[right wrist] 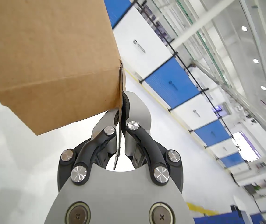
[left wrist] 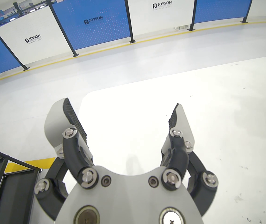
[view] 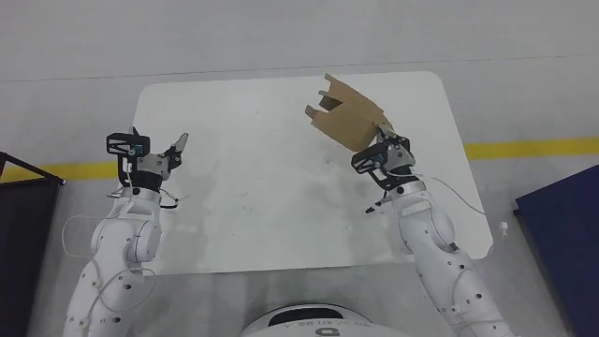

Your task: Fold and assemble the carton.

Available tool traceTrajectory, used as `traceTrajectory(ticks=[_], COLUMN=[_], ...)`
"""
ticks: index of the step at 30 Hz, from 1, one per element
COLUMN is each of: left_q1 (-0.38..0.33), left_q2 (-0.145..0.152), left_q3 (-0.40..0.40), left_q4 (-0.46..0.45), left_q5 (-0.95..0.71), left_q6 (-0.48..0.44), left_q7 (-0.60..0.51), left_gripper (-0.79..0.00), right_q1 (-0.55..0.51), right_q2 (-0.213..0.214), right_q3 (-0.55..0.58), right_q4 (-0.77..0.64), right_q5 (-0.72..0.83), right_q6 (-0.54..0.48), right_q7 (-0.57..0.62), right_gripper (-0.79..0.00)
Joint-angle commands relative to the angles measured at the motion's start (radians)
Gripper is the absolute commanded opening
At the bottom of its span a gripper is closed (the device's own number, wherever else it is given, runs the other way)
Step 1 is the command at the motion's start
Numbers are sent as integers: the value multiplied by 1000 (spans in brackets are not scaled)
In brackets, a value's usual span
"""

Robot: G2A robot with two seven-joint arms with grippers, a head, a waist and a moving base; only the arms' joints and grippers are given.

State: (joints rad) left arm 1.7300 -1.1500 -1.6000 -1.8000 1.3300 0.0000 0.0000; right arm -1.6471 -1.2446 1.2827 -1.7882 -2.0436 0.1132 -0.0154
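Observation:
A brown cardboard carton (view: 344, 112) is held up over the back right part of the white table (view: 262, 206), tilted, with an open end and loose flaps facing left. My right gripper (view: 382, 137) is shut on a flap at the carton's near end; in the right wrist view the carton (right wrist: 46, 47) rises from the pinched flap between the fingers (right wrist: 136, 108). My left gripper (view: 180, 144) hangs open over the table's left side with nothing between its fingers (left wrist: 73, 117), far from the carton.
A dark frame (view: 23, 206) stands off the table's left edge and a blue panel (view: 562, 234) off its right. Blue and white partition walls (left wrist: 95, 19) stand well behind the table. A yellow floor line (view: 533, 148) runs past both sides.

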Motion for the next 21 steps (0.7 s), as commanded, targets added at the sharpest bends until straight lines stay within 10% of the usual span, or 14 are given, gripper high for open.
traceTrajectory(ticks=[1, 13, 21], left_q1=[0, 0, 0], left_q2=[0, 0, 0], left_q3=[0, 0, 0], left_q4=[0, 0, 0], left_q5=[0, 0, 0], left_q6=[0, 0, 0], left_q7=[0, 0, 0], left_gripper=[0, 0, 0], right_q1=[-11, -2, -13], right_q2=[3, 1, 2], right_q3=[10, 17, 51], right_q4=[-24, -9, -49], right_q5=[72, 76, 59], right_q6=[-86, -62, 80], right_q7=[-19, -22, -305], right_gripper=[-785, -785, -785])
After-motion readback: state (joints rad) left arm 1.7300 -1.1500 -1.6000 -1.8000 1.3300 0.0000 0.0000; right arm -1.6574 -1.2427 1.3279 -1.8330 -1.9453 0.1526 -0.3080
